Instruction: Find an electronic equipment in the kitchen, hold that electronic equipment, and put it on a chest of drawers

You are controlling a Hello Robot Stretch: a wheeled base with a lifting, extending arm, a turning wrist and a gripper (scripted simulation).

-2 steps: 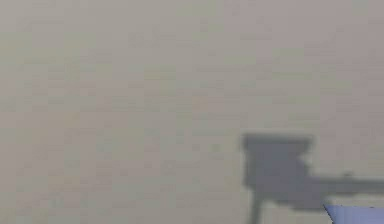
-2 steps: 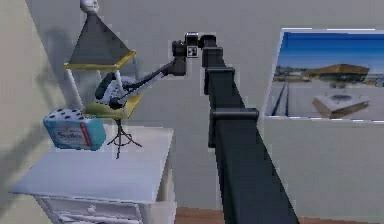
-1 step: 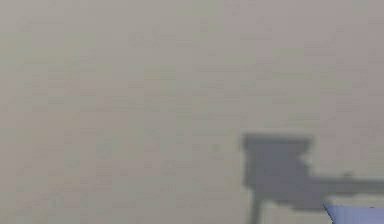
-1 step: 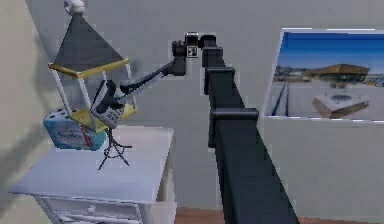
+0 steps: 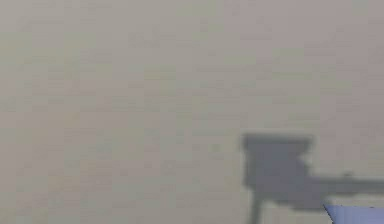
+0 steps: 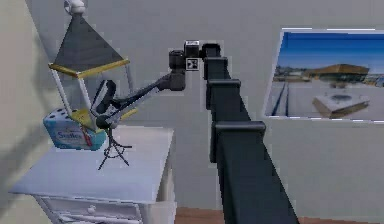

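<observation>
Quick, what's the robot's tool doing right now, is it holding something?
Tool: cannot be told whether it holds anything; a blue box stands at its far end on the white chest of drawers.

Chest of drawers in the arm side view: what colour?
White chest, best in the arm side view.

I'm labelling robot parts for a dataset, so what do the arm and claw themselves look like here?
The arm is a dark, nearly black square bar built from stepped, telescoping sections. At its far end sit two small white squares with black marks. The claw has a slim dark grey body with rounded joints, ending in two thin dark fingers.
</observation>
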